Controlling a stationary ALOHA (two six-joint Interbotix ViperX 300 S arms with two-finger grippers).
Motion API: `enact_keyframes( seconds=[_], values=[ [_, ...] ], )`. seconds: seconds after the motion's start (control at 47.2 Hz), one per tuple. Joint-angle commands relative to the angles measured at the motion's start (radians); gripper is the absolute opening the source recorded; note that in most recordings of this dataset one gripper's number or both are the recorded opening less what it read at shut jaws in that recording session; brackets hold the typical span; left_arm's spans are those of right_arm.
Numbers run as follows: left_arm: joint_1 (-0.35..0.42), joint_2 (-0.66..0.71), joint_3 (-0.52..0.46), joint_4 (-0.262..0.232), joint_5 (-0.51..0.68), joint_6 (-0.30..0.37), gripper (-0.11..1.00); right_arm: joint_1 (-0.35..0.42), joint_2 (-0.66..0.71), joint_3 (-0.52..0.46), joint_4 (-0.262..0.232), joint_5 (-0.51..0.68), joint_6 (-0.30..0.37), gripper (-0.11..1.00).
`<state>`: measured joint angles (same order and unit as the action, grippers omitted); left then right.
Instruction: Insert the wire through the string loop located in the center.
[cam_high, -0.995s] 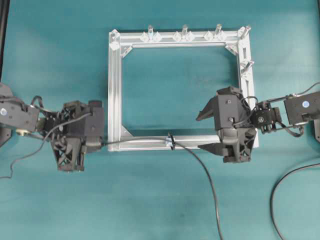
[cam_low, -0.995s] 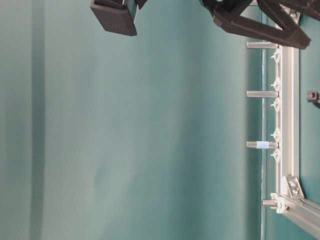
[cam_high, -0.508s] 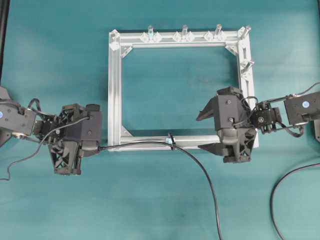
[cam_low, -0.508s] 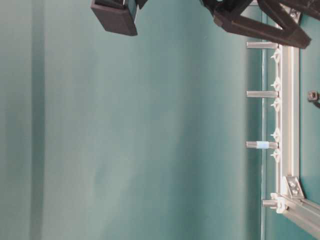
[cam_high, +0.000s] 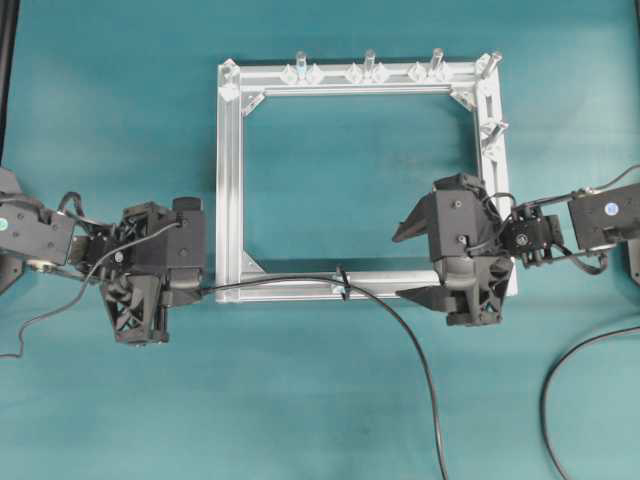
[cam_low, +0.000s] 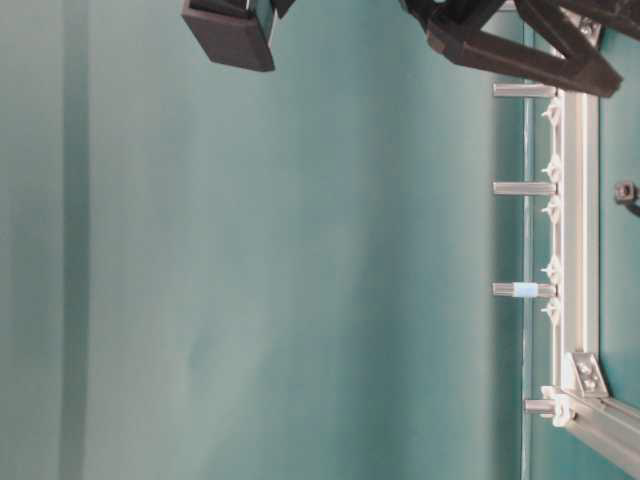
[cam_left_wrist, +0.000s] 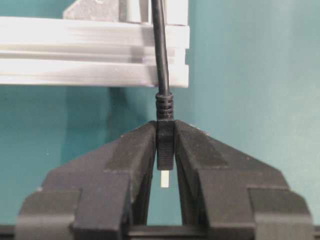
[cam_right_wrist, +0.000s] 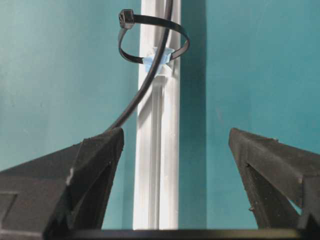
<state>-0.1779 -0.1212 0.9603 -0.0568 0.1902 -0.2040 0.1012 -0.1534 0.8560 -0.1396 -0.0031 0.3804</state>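
Observation:
The wire (cam_high: 400, 330) is a thin black cable that runs from the lower right edge up through the string loop (cam_high: 343, 280) on the frame's near rail, then left along that rail. My left gripper (cam_high: 196, 290) is shut on its plug (cam_left_wrist: 165, 145), and the metal tip (cam_left_wrist: 165, 179) shows between the fingers. In the right wrist view the loop (cam_right_wrist: 152, 42) stands on a bluish base with the wire (cam_right_wrist: 142, 95) passing through it. My right gripper (cam_high: 412, 262) stands wide open astride the rail, holding nothing.
A square aluminium frame (cam_high: 229, 180) lies in the middle of the teal table, with upright silver pegs (cam_high: 369, 62) along its far rail. An arm cable (cam_high: 560, 380) curls at the lower right. The table-level view shows the pegs (cam_low: 520, 188) side on.
My left gripper shifted slightly left and down with the plug, then came back toward the frame. The wire stays through the loop. The right arm has not moved.

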Motion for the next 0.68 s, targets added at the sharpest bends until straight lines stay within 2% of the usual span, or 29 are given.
enact_keyframes(
  seconds=[0.0, 0.106, 0.127, 0.212, 0.423, 0.656],
  values=[
    [0.005, -0.012, -0.023, 0.002, 0.009, -0.006, 0.25, 0.003, -0.02, -0.009, -0.002, -0.003, 0.0, 0.88],
    [0.003, -0.014, -0.031, 0.005, 0.032, -0.003, 0.56, 0.003, -0.02, -0.009, -0.002, -0.003, 0.0, 0.88],
    [0.005, -0.014, -0.032, 0.005, 0.034, -0.003, 0.59, 0.003, -0.02, -0.009, 0.0, -0.003, 0.0, 0.88],
    [0.005, -0.015, -0.034, 0.006, 0.037, -0.003, 0.54, 0.003, -0.02, -0.009, -0.002, -0.003, 0.0, 0.88],
    [0.005, -0.026, -0.048, 0.006, 0.043, -0.002, 0.54, 0.003, -0.02, -0.009, -0.002, -0.003, 0.0, 0.88],
    [0.006, -0.16, -0.081, 0.011, 0.135, 0.0, 0.53, 0.005, -0.02, -0.009, -0.002, -0.003, 0.0, 0.88]
  ],
)
